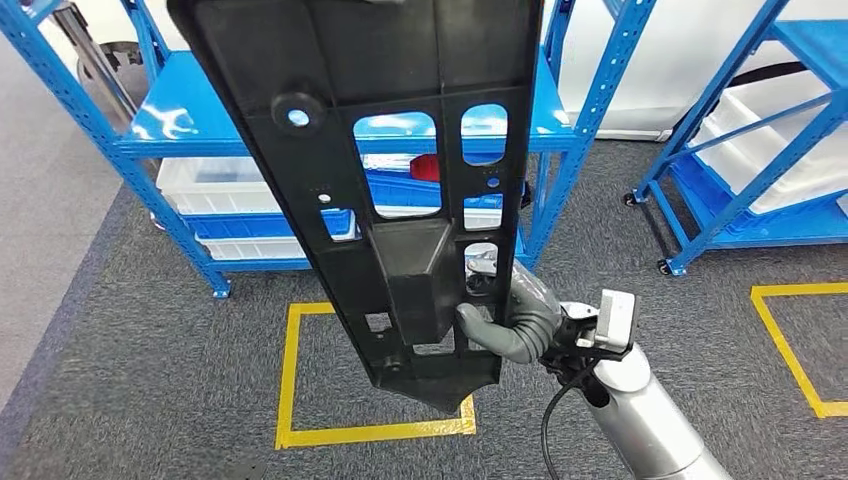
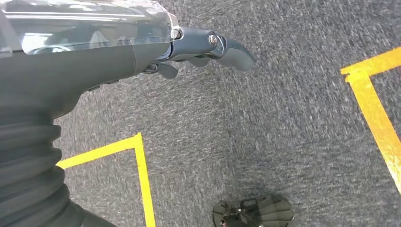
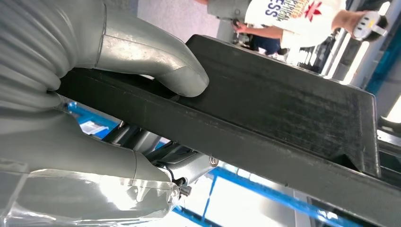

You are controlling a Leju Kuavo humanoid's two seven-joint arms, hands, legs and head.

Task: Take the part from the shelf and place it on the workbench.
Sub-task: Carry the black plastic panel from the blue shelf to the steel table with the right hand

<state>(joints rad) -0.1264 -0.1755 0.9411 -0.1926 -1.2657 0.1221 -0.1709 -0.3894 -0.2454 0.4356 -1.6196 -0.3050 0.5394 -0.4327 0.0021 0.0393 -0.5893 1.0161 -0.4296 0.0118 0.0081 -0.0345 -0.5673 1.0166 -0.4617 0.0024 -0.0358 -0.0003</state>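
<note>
The part (image 1: 360,150) is a long black plastic panel with several cut-out holes, held upright in front of the head camera. My right hand (image 1: 510,315) grips its lower right edge, thumb wrapped over the rim. In the right wrist view the thumb (image 3: 156,56) presses on the black panel (image 3: 283,104) while fingers clamp it from the other side. My left hand (image 2: 189,52) hangs over grey carpet with its fingers extended and nothing in it.
A blue shelf rack (image 1: 170,120) with white bins (image 1: 215,185) stands straight ahead, another blue rack (image 1: 760,130) at the right. Yellow tape squares (image 1: 300,400) mark the grey carpet. A person in a white shirt (image 3: 288,16) stands beyond the panel.
</note>
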